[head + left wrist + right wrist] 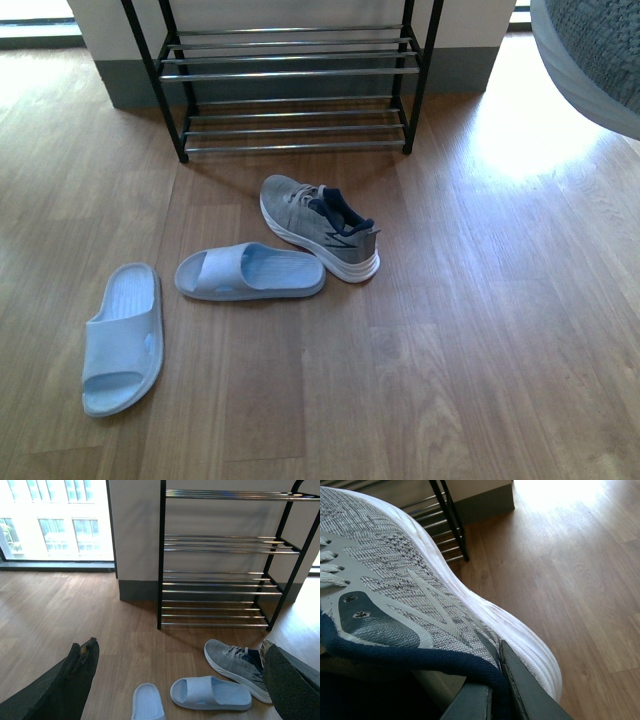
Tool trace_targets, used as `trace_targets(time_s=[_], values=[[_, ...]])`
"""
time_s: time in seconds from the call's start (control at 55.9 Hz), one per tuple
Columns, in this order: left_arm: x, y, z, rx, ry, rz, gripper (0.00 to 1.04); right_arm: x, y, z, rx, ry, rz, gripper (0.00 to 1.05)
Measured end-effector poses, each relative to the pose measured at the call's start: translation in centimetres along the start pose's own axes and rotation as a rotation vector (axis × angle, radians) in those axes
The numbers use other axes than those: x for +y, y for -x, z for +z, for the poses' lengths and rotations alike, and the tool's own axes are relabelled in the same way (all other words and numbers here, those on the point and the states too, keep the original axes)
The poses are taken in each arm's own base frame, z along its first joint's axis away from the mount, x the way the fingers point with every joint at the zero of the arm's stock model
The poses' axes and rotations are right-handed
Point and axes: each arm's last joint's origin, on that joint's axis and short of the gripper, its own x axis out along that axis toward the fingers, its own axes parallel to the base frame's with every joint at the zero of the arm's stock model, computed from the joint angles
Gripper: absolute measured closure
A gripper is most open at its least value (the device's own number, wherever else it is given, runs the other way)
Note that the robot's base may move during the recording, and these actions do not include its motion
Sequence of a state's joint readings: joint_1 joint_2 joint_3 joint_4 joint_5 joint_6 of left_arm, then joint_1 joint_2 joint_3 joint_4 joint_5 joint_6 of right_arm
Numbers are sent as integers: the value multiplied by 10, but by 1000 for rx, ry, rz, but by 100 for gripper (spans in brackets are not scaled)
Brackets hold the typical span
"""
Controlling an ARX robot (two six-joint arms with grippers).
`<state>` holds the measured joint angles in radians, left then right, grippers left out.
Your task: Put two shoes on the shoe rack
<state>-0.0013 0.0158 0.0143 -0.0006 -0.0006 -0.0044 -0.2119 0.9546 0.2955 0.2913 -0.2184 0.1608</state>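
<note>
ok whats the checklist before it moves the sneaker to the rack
1. Right hand has the held sneaker: ok, pinched at the heel collar.
2. Grip firm enough: cannot tell, only part of the hand shows.
3. Rack rods free: ok, no shoes on the tiers in view.
4. Low path to the rack: not ok, the floor sneaker and slides lie in front of it.
5. Left hand free: ok, open and empty.
</note>
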Motion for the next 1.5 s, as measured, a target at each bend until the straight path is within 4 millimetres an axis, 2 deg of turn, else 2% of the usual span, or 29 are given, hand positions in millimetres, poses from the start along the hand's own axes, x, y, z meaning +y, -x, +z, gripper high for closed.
trace_targets(time_s=[1.323,1.377,1.413,1.466,1.502], values=[[0,0,0,0,0,-1,9,-1,0,0,-3,-1,-12,103],[0,0,-1,58,13,92,9,-1,0,0,-2,-1,-11,103],[-2,-2,-3,182,11,216,9,-1,0,0,-2,-1,-11,103],[-1,-9,-3,264,-11,327,9,-1,0,0,-2,-1,-11,103],[-1,-15,-3,294,-18,339,9,-1,0,0,-2,-1,-11,103]])
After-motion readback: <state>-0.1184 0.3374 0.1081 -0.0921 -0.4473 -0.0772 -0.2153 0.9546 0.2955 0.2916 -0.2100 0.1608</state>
